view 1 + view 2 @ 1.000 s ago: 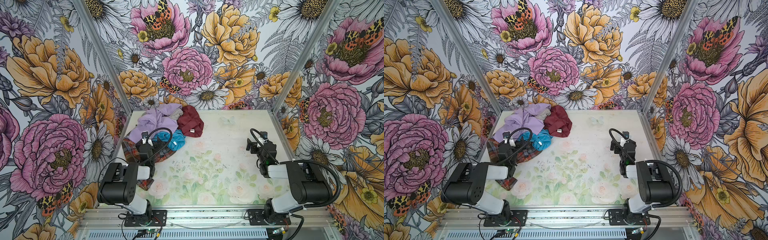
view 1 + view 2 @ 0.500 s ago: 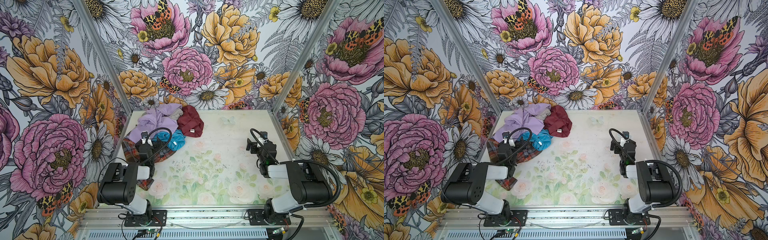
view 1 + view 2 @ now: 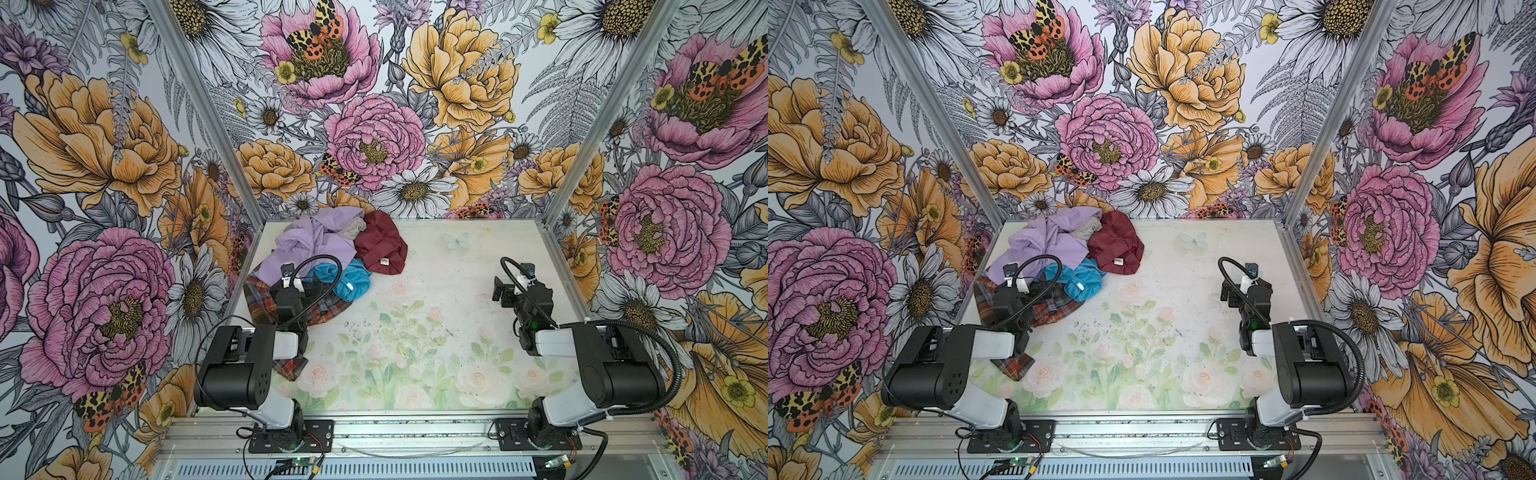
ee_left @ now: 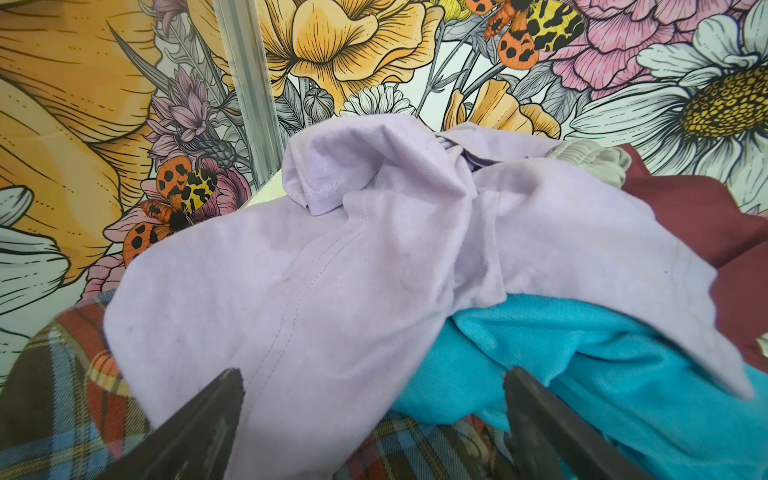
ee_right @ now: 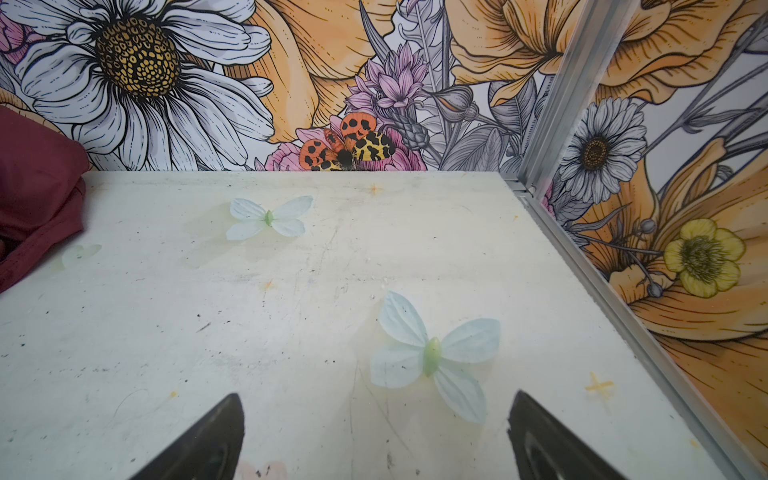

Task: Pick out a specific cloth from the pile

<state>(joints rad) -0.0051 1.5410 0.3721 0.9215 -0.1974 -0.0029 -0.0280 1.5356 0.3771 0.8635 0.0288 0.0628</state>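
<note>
Nothing has moved since the earlier frames, so picking has not begun. The plain maroon fabric cloth [image 3: 380,245] lies untouched at the right edge of the pile of mixed garments [image 3: 316,257], near the back wall. The left pincer [image 4: 370,399] is spread, empty, facing the lilac garment [image 4: 332,270]. The right pincer [image 5: 374,419] is spread, empty, over bare worktop [image 5: 249,332].

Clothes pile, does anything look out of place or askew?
Mostly a normal heap. The plaid cloth sprawls out of the pile toward the front, a corner trailing under the left arm. Dark specks dot the table.
</note>
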